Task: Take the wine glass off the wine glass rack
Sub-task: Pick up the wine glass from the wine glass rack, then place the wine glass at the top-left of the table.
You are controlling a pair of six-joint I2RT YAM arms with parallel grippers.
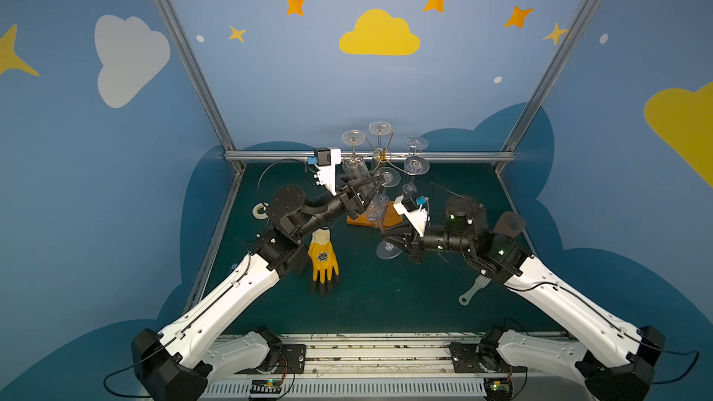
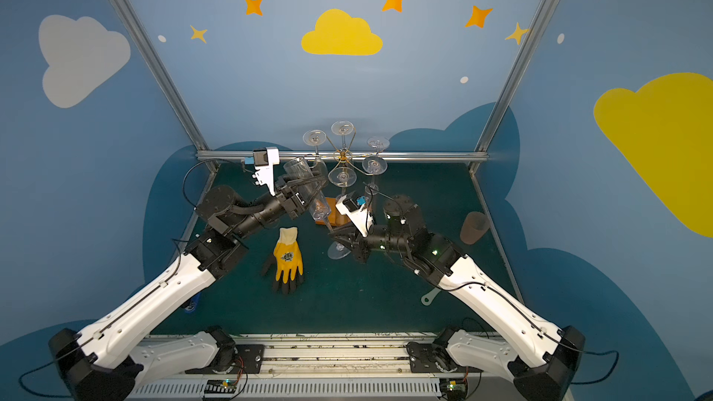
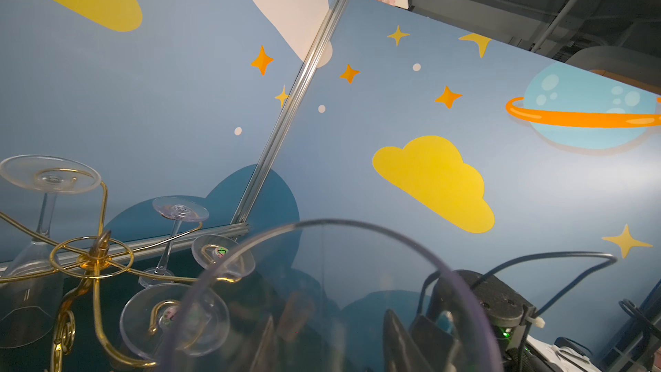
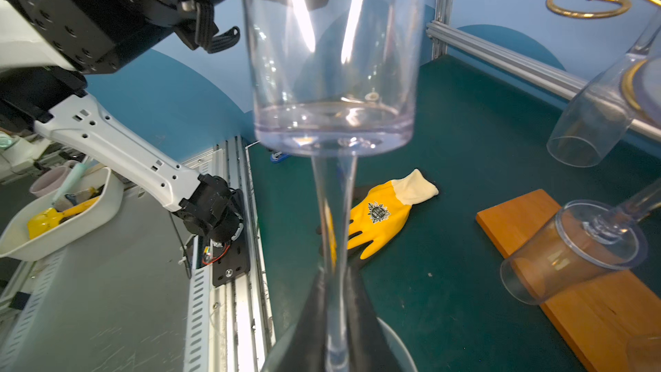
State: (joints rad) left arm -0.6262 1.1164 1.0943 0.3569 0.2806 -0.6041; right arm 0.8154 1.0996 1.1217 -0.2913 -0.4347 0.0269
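The green mat (image 1: 386,302) is closed by aluminium rails (image 1: 463,156) at the back and along both sides, and blue walls stand just behind them. The widest bare stretch of mat lies at the front, between the yellow glove (image 1: 323,260) and a flat grey tool (image 1: 472,293). A tape roll (image 1: 260,211) lies near the left rail and a grey cup (image 1: 509,225) near the right rail. The wine glass rack (image 1: 382,156) stands at the back middle on its orange base (image 4: 590,309). 5 other glasses (image 1: 416,165) hang on it foot up, so the room around it is tight. The wine glass (image 2: 319,205) is off the rack, in the air just in front of it, tilted with the rim up toward the back-left and the foot low toward the front. The left gripper (image 1: 366,187) has its fingers on both sides of the bowl and grasps it. The right gripper (image 4: 336,316) has its fingers (image 4: 368,323) close along both sides of the stem just above the foot. Whether they press it or stand just free cannot be told.
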